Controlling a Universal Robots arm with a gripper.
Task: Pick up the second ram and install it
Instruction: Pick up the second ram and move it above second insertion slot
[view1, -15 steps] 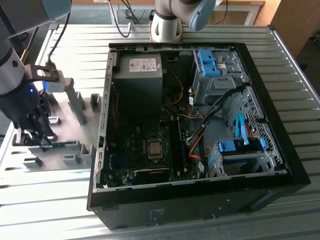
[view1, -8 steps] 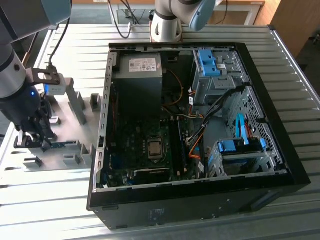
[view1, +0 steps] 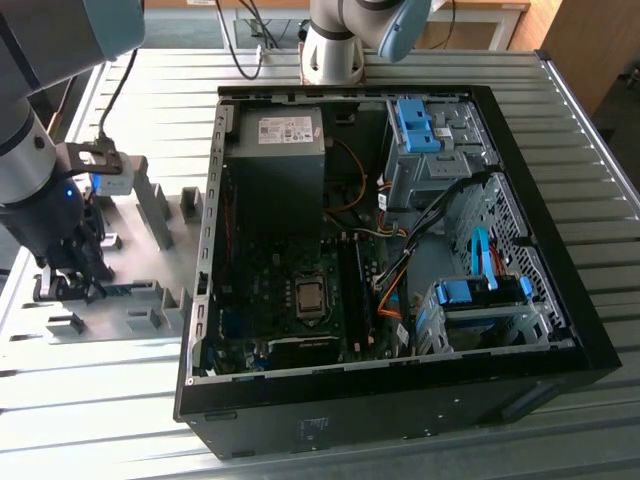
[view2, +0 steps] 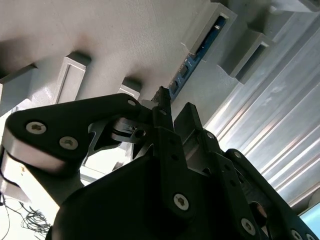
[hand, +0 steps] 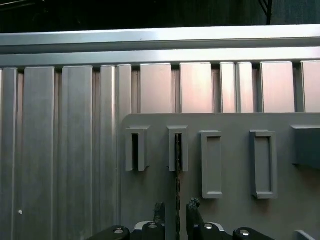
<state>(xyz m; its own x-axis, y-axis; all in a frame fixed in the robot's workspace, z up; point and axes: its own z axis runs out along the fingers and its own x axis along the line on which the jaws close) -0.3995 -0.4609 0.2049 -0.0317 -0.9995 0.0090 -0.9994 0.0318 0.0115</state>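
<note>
Standing on its long edge in the grey fixture plate (view1: 150, 215), the second ram (hand: 177, 172) has one end seated in a slotted block (hand: 178, 148), and its thin blue board runs from there toward the gripper (hand: 176, 207). In the first wrist view the two black fingertips (hand: 160, 210) sit one on each side of the stick at its near end. The gap between them is narrow, and a sliver of space shows on either side, so they straddle the board without clamping it. The second wrist view shows the blue board with its dark chips (view2: 200, 47) lying in the channel between the grey blocks, just beyond the finger ends.

In the exterior view the fixture plate lies on the ribbed metal table (view1: 560, 150), near the edge at the exterior view's left and just beside the open computer case (view1: 400, 400). The arm is lowered over the edge of the plate farthest from the case. Its gripper (view1: 72, 280) is down among the blocks there, and the ram (view1: 128, 289) shows as a short blue strip beside it.

Inside the case lie:
- a dark power supply (view1: 275, 150)
- the green motherboard with its bare processor socket (view1: 310, 297)
- long black memory slots (view1: 350, 285)
- orange cables (view1: 385, 290)
- two metal drive cages with blue brackets (view1: 425, 125), (view1: 480, 295)
</note>
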